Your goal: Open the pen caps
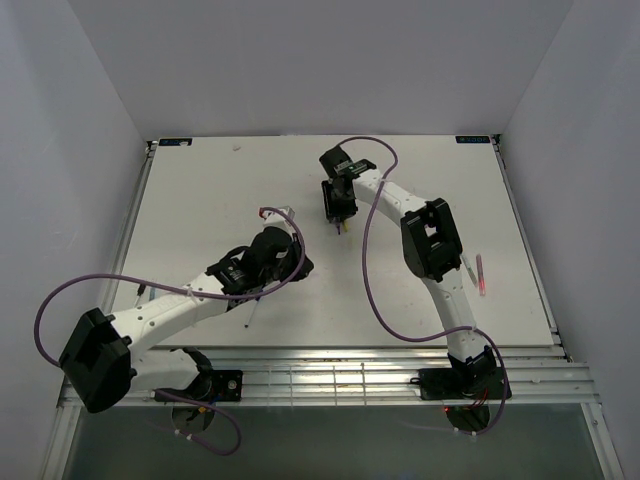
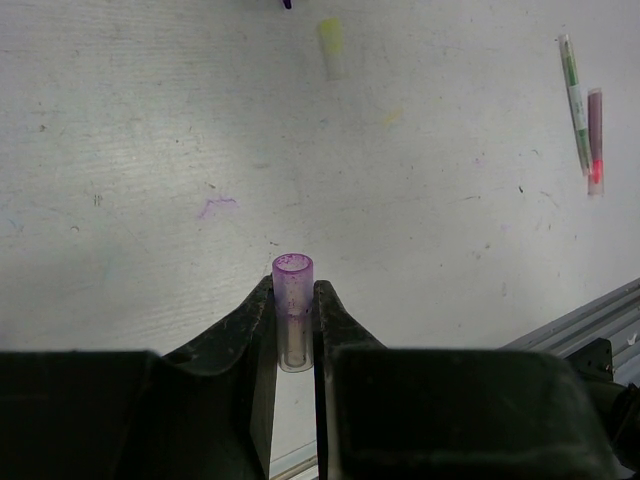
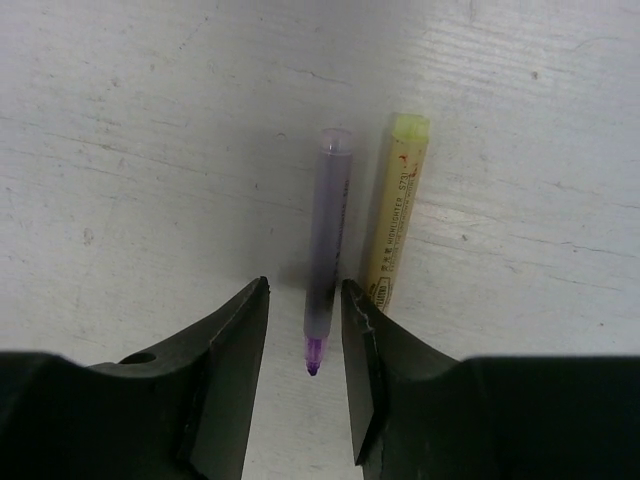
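While the left arm is reaching diagonally across the white table [image 1: 200,180], the left gripper [image 2: 293,288] is pinching a purple cap [image 2: 292,285] between its two dark fingers, with the jaws pressing against its sides. The cap is standing upright in the grip, its open rim showing above the fingertips and its lower half sitting down in the slot between them. Beyond it and well apart, a short yellow piece [image 2: 331,47] is lying loose on the table; whether it is a cap or a pen seen end-on cannot be told.

Near the middle of the table, the right gripper [image 3: 304,287] is pointing down with its jaws spread, gripping nothing. A purple pen [image 3: 328,230] is lying flat between them, uncapped, its bare purple tip pointing back toward the wrist. A strip of table is showing between the pen and the left finger, while the right finger is sitting just beside the barrel. A yellow pen [image 3: 397,210] is lying just beside the purple one, roughly parallel, its near end hiding behind the right finger.

Farther right, near the table's right edge, a green pen [image 2: 574,100] and a pink pen [image 2: 595,135] are lying side by side, well apart from both grippers.
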